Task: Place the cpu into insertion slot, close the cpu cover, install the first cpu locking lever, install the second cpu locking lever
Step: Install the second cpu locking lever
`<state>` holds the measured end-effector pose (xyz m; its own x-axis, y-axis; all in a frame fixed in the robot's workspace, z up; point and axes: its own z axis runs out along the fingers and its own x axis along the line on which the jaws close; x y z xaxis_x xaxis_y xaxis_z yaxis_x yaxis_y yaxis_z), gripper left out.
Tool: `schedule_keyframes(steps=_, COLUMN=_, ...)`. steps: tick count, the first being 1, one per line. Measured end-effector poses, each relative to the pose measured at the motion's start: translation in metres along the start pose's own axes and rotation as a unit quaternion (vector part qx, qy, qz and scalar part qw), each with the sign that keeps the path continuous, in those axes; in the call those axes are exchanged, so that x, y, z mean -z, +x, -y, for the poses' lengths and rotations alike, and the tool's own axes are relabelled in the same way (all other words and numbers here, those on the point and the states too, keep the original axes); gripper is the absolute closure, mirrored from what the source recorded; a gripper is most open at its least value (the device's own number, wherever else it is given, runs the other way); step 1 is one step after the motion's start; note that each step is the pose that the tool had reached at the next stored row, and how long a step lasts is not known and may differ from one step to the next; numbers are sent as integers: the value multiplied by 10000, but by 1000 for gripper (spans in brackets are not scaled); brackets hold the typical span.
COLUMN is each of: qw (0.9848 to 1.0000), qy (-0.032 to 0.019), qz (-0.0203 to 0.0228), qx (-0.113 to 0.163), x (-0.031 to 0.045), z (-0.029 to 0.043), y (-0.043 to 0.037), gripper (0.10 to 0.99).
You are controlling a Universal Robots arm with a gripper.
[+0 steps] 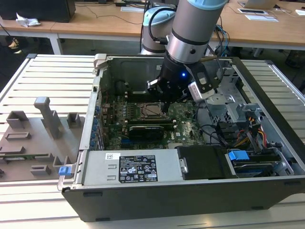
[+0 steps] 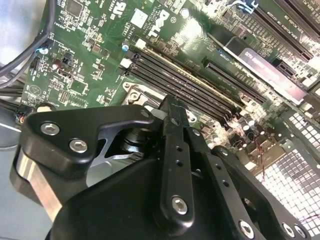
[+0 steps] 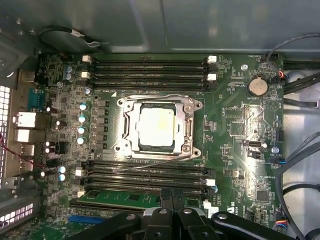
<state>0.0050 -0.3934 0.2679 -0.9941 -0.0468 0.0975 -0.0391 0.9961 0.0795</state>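
The claw (image 3: 171,196) was seen with its two black fingers (image 2: 172,150) drawn together, pad against pad, and nothing was held between them. In the exterior view it was poised low over the motherboard (image 1: 143,131), just above and beside the socket area, with its tips near the memory slots (image 3: 145,177) that run alongside the socket.

The cpu (image 3: 156,125) was found already seated in the insertion slot (image 3: 186,150), its pale metal top showing through the square cut-out of the cpu cover (image 3: 131,125), which was lying flat over it. One thin locking lever (image 3: 150,165) was seen lying at a slant along the socket's edge, apparently not yet hooked down; the other lever could not be made out with certainty.

The chip was judged to be light, rigid and fragile on its underside, so it is best left untouched where it sat. The lever was judged to be a springy, slim steel wire, slippery and liable to snap back; a hold or push near its free bent end would be indicated, kept clear of the capacitors (image 3: 82,131) beside the socket. The whole was enclosed by the computer case (image 1: 190,191) on the slatted table (image 1: 47,76).
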Motion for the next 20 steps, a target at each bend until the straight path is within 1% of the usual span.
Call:
schedule_keyframes(steps=3, qw=10000, qy=-7, qz=0, qx=1, x=-38, z=3, y=-4, gripper=980)
schedule_keyframes(steps=5, qw=10000, qy=-66, qz=3, qx=8, x=-50, z=5, y=-6, gripper=980)
schedule_keyframes(steps=6, qw=9998, qy=-172, qz=7, qx=18, x=-53, z=5, y=-6, gripper=980)
schedule_keyframes(steps=7, qw=9997, qy=-235, qz=9, qx=24, x=-53, z=5, y=-5, gripper=980)
schedule_keyframes(steps=9, qw=9992, qy=-406, qz=16, qx=41, x=-66, z=5, y=-6, gripper=980)
schedule_keyframes(steps=11, qw=9991, qy=-413, qz=16, qx=42, x=-108, z=9, y=-5, gripper=980)
schedule_keyframes(steps=14, qw=9991, qy=-413, qz=16, qx=42, x=-143, z=11, y=10, gripper=980)
schedule_keyframes(steps=17, qw=9991, qy=-413, qz=16, qx=42, x=-182, z=12, y=41, gripper=980)
schedule_keyframes(steps=20, qw=9991, qy=-413, qz=16, qx=43, x=-229, z=16, y=40, gripper=980)
